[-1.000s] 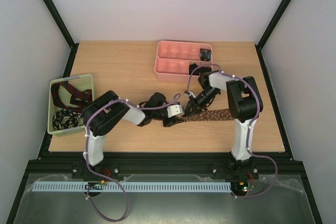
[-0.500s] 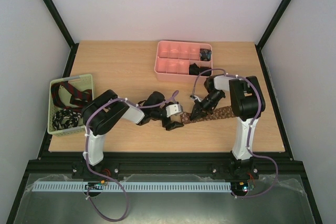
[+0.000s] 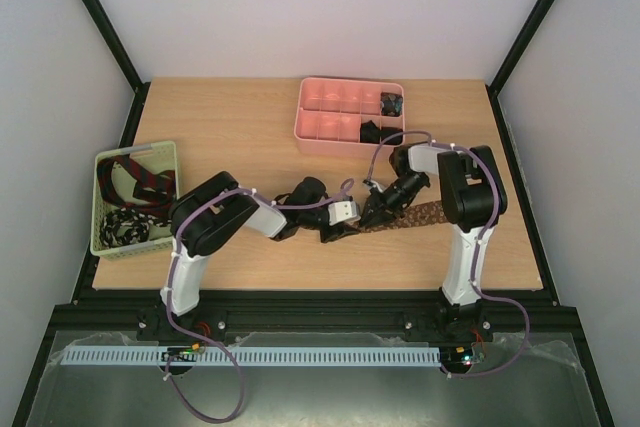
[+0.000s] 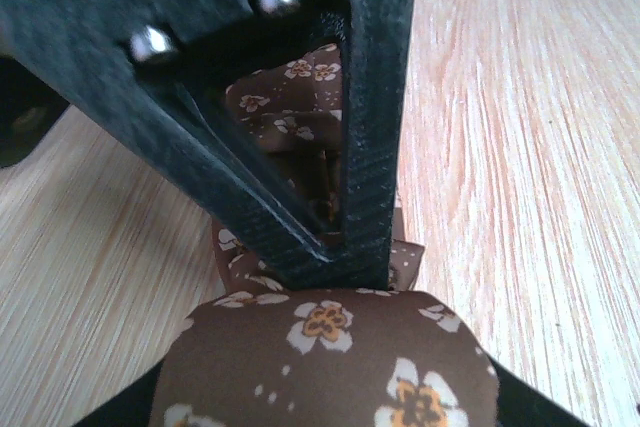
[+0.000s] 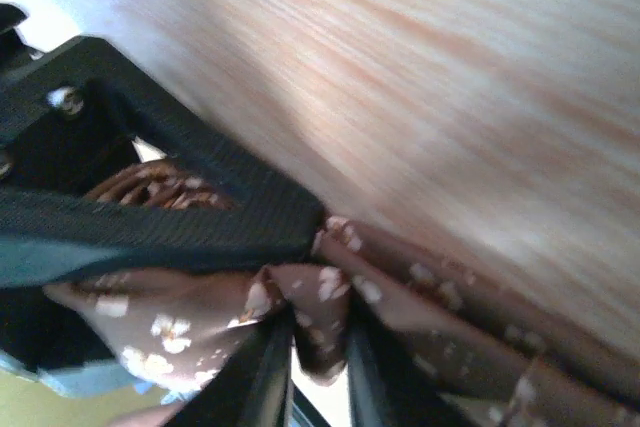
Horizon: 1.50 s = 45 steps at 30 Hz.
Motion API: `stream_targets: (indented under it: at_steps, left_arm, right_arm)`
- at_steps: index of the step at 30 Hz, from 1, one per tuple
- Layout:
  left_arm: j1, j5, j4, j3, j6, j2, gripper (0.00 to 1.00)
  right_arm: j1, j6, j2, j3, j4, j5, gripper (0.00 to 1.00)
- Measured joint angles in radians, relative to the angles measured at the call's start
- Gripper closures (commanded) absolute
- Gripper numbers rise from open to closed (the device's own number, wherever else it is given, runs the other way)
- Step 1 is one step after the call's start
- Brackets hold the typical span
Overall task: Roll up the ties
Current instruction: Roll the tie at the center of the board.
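Note:
The brown tie [image 3: 415, 215] with small pale flowers lies flat on the wooden table in front of the right arm. Its left end is wound into a coil [image 4: 330, 357]. My left gripper [image 3: 335, 224] is shut on that coil, which fills the space between its jaws in the left wrist view. My right gripper [image 3: 376, 214] meets it from the right. Its two fingers [image 5: 270, 377] pinch a fold of the same tie [image 5: 325, 312] right beside the coil. The two grippers nearly touch. Other ties lie in the basket: a red-striped one [image 3: 140, 175] and a black-and-white one [image 3: 125, 225].
A pink compartmented tray [image 3: 325, 125] stands at the back centre with three small dark coils [image 3: 390, 103] in its right cells. The pale green slotted basket [image 3: 103, 162] stands at the left edge. Both arms crowd the table's front middle.
My left gripper opened wide, then closed again on the coil, and shifted right toward the right gripper. The right gripper stayed in about the same place and still pinches the tie.

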Motion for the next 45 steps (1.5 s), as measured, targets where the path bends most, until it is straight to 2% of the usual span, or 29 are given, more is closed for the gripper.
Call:
stream_targets:
  at_steps: [3, 5, 12, 14, 16, 18, 20, 22, 24, 27, 34, 41, 45]
  left_arm:
    - [0.015, -0.001, -0.012, -0.014, 0.026, -0.014, 0.63]
    - [0.027, 0.004, -0.031, -0.021, 0.042, -0.026, 0.63]
    - [0.042, 0.016, -0.063, -0.024, 0.076, -0.036, 0.61]
    - [0.042, 0.017, -0.066, -0.023, 0.077, -0.036, 0.61]
    - [0.042, 0.018, -0.069, -0.022, 0.077, -0.036, 0.6]
    - [0.042, 0.024, -0.072, -0.022, 0.077, -0.037, 0.6]
    - [0.043, 0.027, -0.074, -0.022, 0.078, -0.037, 0.58]
    - [0.048, 0.026, -0.074, -0.022, 0.078, -0.037, 0.53]
    - [0.05, 0.027, -0.075, -0.021, 0.076, -0.037, 0.39]
    - [0.058, 0.051, -0.087, -0.018, 0.081, -0.039, 0.28]
    - [0.064, 0.089, -0.095, -0.029, 0.069, -0.053, 0.14]
    - [0.055, 0.065, -0.023, -0.046, -0.002, -0.043, 0.15]
    - [0.045, 0.055, 0.016, -0.027, -0.042, -0.017, 0.25]
  right_arm:
    - [0.0, 0.01, -0.031, -0.001, 0.006, 0.0, 0.57]
    - [0.0, 0.014, -0.053, 0.001, 0.006, -0.001, 0.51]
    - [0.035, 0.031, -0.111, 0.013, -0.005, -0.062, 0.51]
    - [0.063, 0.042, -0.109, 0.013, -0.002, -0.076, 0.56]
    - [0.086, 0.054, -0.102, 0.014, 0.006, -0.076, 0.77]
    - [0.091, 0.062, -0.082, 0.027, 0.011, -0.061, 0.91]
    - [0.082, 0.079, -0.06, 0.041, 0.011, -0.051, 0.98]
    - [0.071, 0.079, -0.051, 0.047, 0.006, -0.047, 0.99]
    - [0.057, 0.076, -0.047, 0.048, 0.0, -0.041, 0.99]
    - [0.028, 0.064, -0.032, 0.047, -0.004, -0.027, 0.99]
    - [-0.026, 0.034, 0.019, 0.024, -0.011, -0.016, 0.99]
    - [-0.046, 0.032, 0.021, 0.018, -0.012, -0.005, 0.99]
    - [-0.042, 0.034, 0.021, 0.01, -0.003, -0.016, 0.99]
